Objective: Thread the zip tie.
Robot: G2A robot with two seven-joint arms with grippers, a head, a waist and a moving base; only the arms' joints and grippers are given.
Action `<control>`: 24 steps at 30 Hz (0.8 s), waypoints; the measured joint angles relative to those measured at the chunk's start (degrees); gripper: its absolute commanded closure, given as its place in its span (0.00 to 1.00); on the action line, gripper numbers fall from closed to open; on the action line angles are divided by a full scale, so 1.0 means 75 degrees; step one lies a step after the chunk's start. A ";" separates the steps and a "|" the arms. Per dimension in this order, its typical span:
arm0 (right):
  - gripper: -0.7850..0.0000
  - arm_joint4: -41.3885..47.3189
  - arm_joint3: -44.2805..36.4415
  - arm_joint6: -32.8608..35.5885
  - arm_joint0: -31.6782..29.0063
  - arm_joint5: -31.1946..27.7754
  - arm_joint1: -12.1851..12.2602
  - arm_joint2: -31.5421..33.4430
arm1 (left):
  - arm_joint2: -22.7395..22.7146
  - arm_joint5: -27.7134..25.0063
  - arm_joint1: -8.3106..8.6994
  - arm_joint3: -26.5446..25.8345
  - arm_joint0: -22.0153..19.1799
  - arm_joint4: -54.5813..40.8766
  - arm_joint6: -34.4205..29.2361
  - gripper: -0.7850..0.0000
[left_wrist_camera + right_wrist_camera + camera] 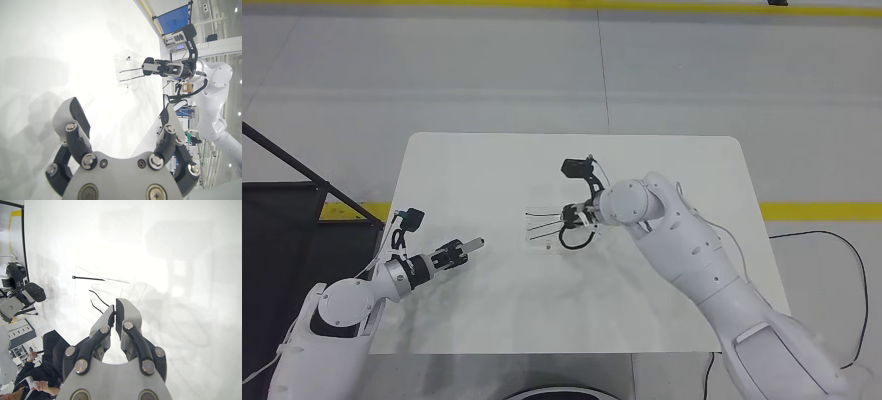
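Top view: my right tool (568, 213) is pinching a looped zip tie (564, 240) mid-worktop (492, 310), with my left tool (474, 243) well apart from it. Left wrist view: that one's spread wide, holding nothing. Right wrist view: pads pressed on the tie, ends over a clear sheet (83, 294), and a second tie (88, 278) lies flat beside it.

Black zip tie (98, 298) in right end effector (114, 308)

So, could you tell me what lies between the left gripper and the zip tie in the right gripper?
Only bare white table lies there, as the top view shows; the open left gripper is well apart from the zip tie.
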 measured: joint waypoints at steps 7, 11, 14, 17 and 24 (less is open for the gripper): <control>1.00 -0.0148 -0.0453 -0.0084 -0.0293 0.0042 0.0129 0.0317 | 0.0000 0.0000 0.0000 0.0000 0.0000 0.0000 0.0000 0.00; 1.00 -0.0361 -0.1070 -0.0084 -0.0646 0.0046 0.0313 0.0697 | 0.0000 0.0000 0.0000 0.0000 0.0000 0.0000 0.0000 0.00; 1.00 -0.0561 -0.1776 -0.0017 -0.1008 0.0008 0.0485 0.1055 | 0.0005 0.0000 0.0000 -0.0012 0.0004 0.0005 0.0022 0.00; 1.00 -0.0832 -0.2647 0.0205 -0.1450 -0.0072 0.0667 0.1405 | 0.0021 -0.0011 0.0016 -0.0116 0.0006 0.0024 0.0018 0.00; 1.00 -0.1689 -0.4602 0.1001 -0.2368 -0.0533 0.0994 0.1814 | -0.0218 -0.0684 0.0146 -0.0229 -0.0163 -0.0260 -0.0944 0.00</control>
